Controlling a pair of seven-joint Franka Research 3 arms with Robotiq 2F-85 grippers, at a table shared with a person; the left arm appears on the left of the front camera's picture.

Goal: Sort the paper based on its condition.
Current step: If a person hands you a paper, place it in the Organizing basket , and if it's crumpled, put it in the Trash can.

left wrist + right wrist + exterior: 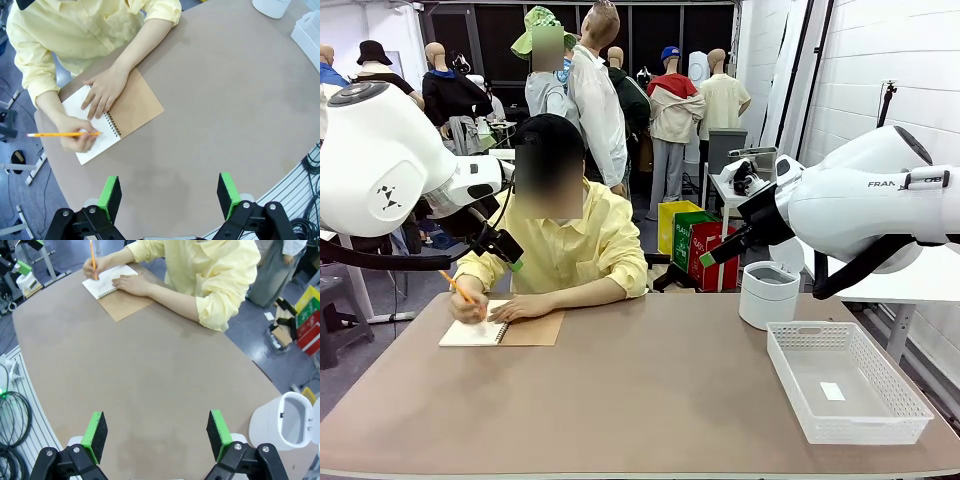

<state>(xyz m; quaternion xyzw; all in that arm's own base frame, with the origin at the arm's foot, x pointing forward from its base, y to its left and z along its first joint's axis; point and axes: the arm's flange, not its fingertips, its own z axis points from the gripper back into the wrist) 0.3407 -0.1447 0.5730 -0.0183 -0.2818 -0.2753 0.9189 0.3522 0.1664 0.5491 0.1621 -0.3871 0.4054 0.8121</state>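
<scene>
Plain dull brown across the wide matte tabletop (650, 410). Kraft brown on the folded-back cover of the spiral-bound paper notebook (137, 107), white on its open page, black on the wire coil. Orange-yellow along the thin pencil (62, 134). Pale yellow, unpatterned, on the person's long-sleeved collared shirt (570, 245). White, with a fine lattice of holes, on the rectangular plastic basket (865, 428). Glossy white on the round plastic bin (765, 300). Black on the left gripper (169, 192) and the right gripper (156, 432), bright green on the pads (111, 196).
</scene>
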